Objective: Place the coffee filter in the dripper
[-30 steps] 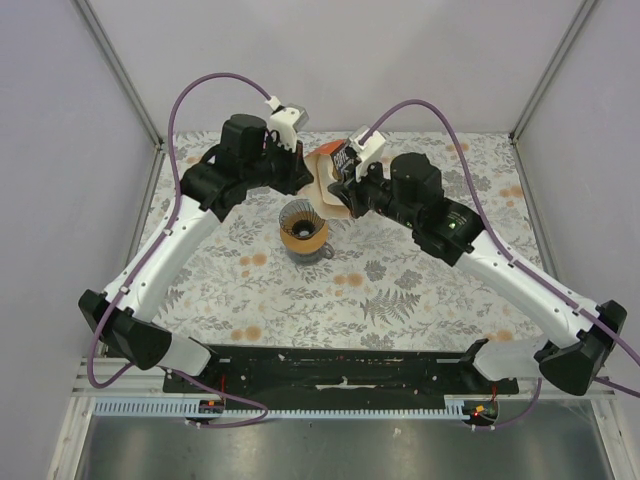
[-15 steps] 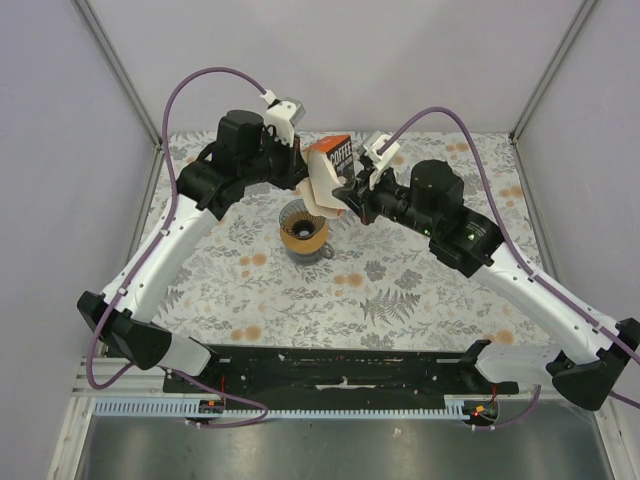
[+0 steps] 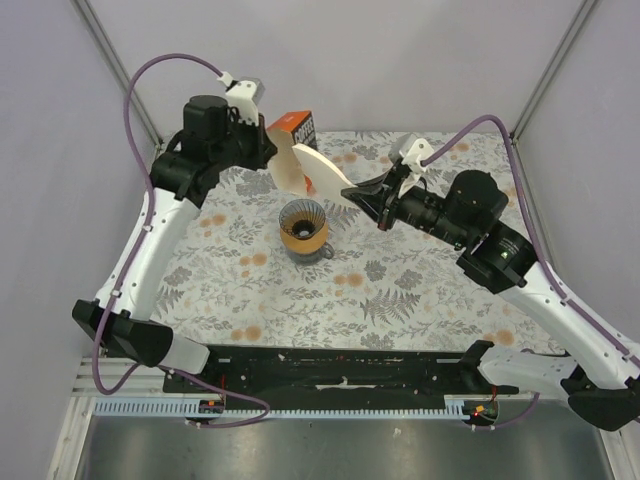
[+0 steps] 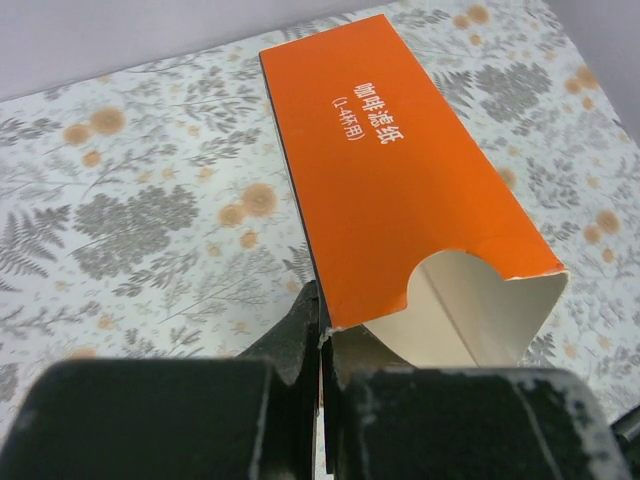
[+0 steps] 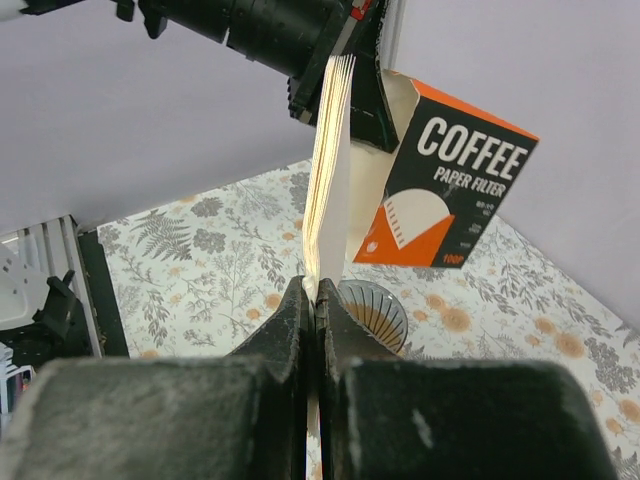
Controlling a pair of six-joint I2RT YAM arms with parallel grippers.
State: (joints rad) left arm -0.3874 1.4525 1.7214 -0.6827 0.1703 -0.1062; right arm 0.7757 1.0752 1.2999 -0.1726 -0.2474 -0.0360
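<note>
Both claws clamped in the air: left claw [image 3: 265, 150] on the orange packet [image 3: 293, 127], right claw [image 3: 352, 195] on the coffee filter [image 3: 305, 168]; dripper [image 3: 303, 226] below on the desk [image 3: 400, 290].
Top view: the white filter fans from the right claw up towards the packet, hanging above and just behind the dripper at mid-desk. Left wrist: fingers pressed together on the packet's edge beside its open mouth, cream inside showing, patterned desk beneath. Right wrist: fingers pressed together on the filter's lower end, seen edge-on and several sheets thick; the packet's printed face is just beside it and the ribbed dripper is beneath. Cannot tell if the filter's top is clear of the packet.
</note>
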